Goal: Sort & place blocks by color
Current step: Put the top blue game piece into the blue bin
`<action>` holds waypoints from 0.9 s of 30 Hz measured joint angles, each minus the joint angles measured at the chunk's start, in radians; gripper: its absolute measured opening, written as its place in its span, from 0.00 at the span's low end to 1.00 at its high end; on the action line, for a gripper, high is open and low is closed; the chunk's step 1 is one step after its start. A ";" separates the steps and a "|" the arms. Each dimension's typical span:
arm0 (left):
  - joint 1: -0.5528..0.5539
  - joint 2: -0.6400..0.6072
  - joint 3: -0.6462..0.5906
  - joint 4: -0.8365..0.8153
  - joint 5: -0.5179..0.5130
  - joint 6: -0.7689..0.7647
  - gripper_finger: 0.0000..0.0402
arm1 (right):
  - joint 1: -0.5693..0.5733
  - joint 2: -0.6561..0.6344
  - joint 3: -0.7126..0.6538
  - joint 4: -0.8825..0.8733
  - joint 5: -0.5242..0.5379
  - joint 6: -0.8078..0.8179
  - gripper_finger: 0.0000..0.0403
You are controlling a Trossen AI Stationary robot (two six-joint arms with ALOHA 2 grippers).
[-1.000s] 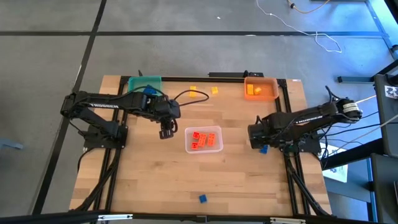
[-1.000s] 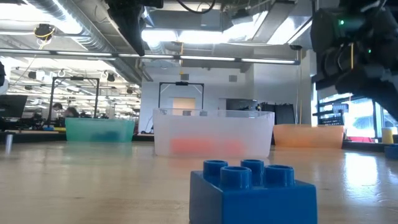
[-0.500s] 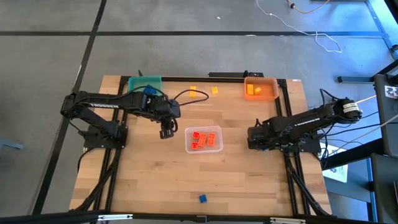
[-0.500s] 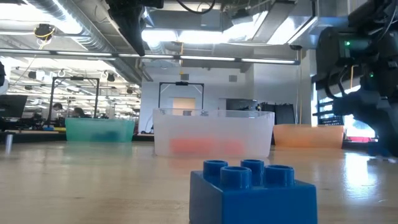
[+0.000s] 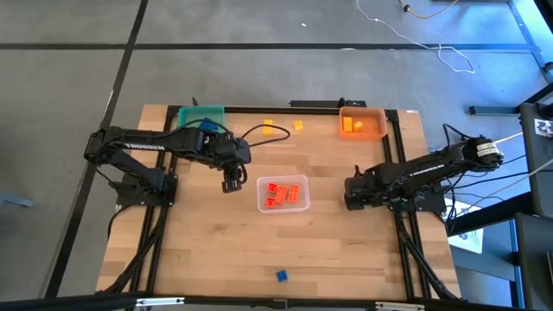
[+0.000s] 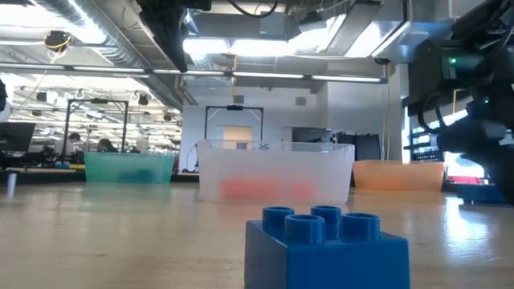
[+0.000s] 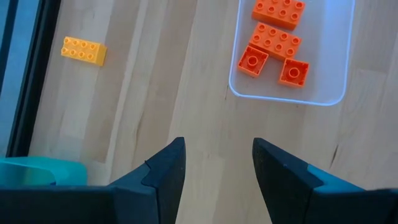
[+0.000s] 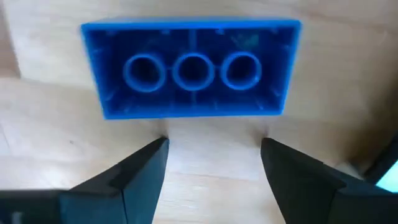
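Observation:
A blue block (image 8: 191,68) lies upside down on the wood at the table's right, its hollow underside up. My right gripper (image 8: 213,149) points down just beside one of its long sides, open, with both fingertips short of it. In the high view this gripper (image 5: 354,200) hides that block. My left gripper (image 5: 230,183) hangs open above the table, left of the clear bin (image 5: 283,193), which holds red-orange blocks (image 7: 273,38). A second blue block (image 5: 281,276) rests near the front edge. Two yellow blocks (image 5: 268,127) (image 5: 298,125) lie on the table near the far edge.
A teal bin (image 5: 200,117) stands at the far left and an orange bin (image 5: 361,123) at the far right, with yellow blocks inside. A black cable (image 5: 259,134) runs across the far part of the table. Bare wood (image 5: 199,250) spreads over the near half.
My right gripper has gone down onto the spot of the blue block at the table's right, and now covers it in the high view. It has stayed open.

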 joint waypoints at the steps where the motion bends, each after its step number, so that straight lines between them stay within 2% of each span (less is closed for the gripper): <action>1: 0.000 0.000 0.000 0.000 0.000 0.000 0.44 | 0.000 0.001 0.011 -0.005 0.002 -0.040 0.66; 5: 0.000 0.000 0.000 0.000 0.000 0.001 0.44 | -0.001 0.000 0.083 -0.088 0.000 -0.163 0.66; 10: 0.000 0.000 0.000 0.000 0.000 0.001 0.44 | -0.001 0.000 0.176 -0.206 0.070 -0.308 0.66; 15: 0.000 0.000 0.000 0.000 0.002 0.003 0.44 | -0.001 0.000 0.201 -0.221 0.180 -0.610 0.66; 23: 0.000 0.000 0.000 0.000 0.004 0.003 0.44 | -0.001 0.003 0.201 -0.210 0.212 -1.059 0.65; 27: 0.000 0.000 0.000 0.000 0.004 0.003 0.44 | -0.002 0.003 0.201 -0.202 0.222 -1.205 0.65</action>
